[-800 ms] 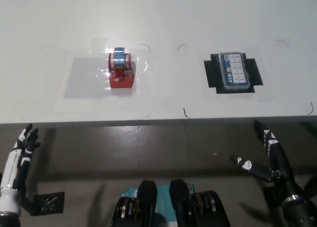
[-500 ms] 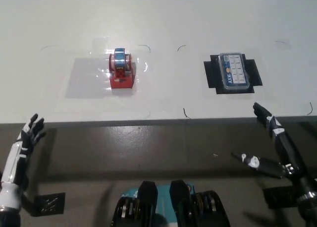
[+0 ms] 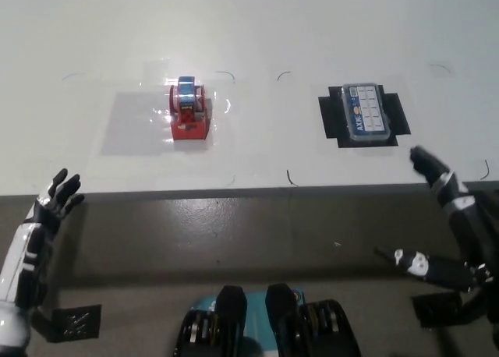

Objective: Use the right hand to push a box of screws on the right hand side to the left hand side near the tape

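**A:** The white table (image 3: 257, 30) filled the upper half of the frame, and the box of screws (image 3: 366, 113) lay flat at the upper right, on a black patch (image 3: 331, 115) marked on the top. It looked like a clear-lidded plastic case with compartments.

**B:** A rigid shell, then, probably with some weight from the metal inside. It seemed likely to slide across that smooth surface rather than tip, being so low.

**A:** The tape (image 3: 188, 111), in a red dispenser, stood well apart at the upper left of centre, on a glossy clear sheet (image 3: 132, 127).

**B:** No grasp needed, one would judge. The place to press was the box's right-hand side wall, low and near its middle, so it wouldn't swivel.

**A:** The right hand (image 3: 448, 217) showed at the lower right, just below the box, fingers spread, holding nothing, fingertips at the table edge.

**B:** And the left hand (image 3: 43, 224)?

**A:** Rising at the lower left, below the table edge, fingers fanned apart, empty too.
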You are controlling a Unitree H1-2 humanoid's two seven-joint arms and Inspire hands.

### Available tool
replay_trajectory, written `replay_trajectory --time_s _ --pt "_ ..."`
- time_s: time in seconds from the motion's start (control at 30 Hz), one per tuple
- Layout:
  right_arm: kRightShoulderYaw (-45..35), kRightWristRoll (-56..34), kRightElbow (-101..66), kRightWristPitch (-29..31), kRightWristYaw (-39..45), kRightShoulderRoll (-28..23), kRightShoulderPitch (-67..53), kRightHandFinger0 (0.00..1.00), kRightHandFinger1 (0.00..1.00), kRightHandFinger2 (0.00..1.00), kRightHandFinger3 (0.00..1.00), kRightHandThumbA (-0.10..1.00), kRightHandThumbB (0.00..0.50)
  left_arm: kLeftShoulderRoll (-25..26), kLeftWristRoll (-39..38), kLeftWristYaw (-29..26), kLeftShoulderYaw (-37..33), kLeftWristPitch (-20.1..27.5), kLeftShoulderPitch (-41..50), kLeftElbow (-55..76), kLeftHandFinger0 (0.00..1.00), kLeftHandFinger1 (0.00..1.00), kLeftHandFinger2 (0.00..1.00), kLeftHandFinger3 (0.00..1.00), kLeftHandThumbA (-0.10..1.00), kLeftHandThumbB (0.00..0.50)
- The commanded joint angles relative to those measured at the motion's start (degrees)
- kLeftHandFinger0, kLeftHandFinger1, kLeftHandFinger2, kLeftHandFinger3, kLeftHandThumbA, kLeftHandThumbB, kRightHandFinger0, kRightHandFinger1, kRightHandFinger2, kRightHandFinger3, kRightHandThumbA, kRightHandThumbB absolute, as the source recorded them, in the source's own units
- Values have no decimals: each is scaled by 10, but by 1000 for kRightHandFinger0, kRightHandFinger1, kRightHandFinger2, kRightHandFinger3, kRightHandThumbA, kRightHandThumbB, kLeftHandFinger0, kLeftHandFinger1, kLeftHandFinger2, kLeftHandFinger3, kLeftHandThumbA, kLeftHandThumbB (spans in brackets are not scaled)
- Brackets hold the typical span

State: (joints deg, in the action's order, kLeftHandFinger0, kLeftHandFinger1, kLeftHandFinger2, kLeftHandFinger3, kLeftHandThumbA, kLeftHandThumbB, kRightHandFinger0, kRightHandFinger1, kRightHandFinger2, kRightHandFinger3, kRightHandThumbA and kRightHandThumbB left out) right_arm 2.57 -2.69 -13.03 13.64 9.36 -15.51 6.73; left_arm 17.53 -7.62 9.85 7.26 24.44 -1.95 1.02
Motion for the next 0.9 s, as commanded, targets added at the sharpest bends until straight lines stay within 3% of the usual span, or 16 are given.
replay_trajectory --time_s 0.0,0.03,0.17,0.43,0.6,0.7,0.87 --pt "-23 -17 -19 0 -13 7 49 1000 1000 1000 1000 1000 281 6 -22 7 1 12 6 44 1000 1000 1000 1000 1000 282" --pt "-30 -10 -26 -30 -26 18 64 1000 1000 1000 1000 1000 299 4 -21 7 1 19 9 48 1000 1000 1000 1000 1000 281" --pt "-42 4 -5 -59 -34 29 115 1000 1000 1000 1000 1000 288 3 -19 2 5 15 16 62 1000 1000 1000 1000 1000 292" --pt "-70 4 142 -26 -30 12 226 1000 1000 1000 1000 1000 218 1 -24 0 5 7 15 73 1000 1000 1000 1000 1000 304" --pt "-80 7 266 4 -37 11 297 1000 1000 1000 1000 1000 228 -1 -27 0 5 3 25 81 1000 1000 1000 1000 1000 305" --pt "-77 14 341 18 -43 16 337 1000 1000 1000 1000 1000 183 -5 -29 -1 5 1 40 90 1000 1000 1000 1000 1000 312" --pt "-70 33 504 39 -76 28 411 1000 1000 1000 1000 1000 270 -10 -27 0 5 15 66 97 1000 1000 1000 1000 1000 309"
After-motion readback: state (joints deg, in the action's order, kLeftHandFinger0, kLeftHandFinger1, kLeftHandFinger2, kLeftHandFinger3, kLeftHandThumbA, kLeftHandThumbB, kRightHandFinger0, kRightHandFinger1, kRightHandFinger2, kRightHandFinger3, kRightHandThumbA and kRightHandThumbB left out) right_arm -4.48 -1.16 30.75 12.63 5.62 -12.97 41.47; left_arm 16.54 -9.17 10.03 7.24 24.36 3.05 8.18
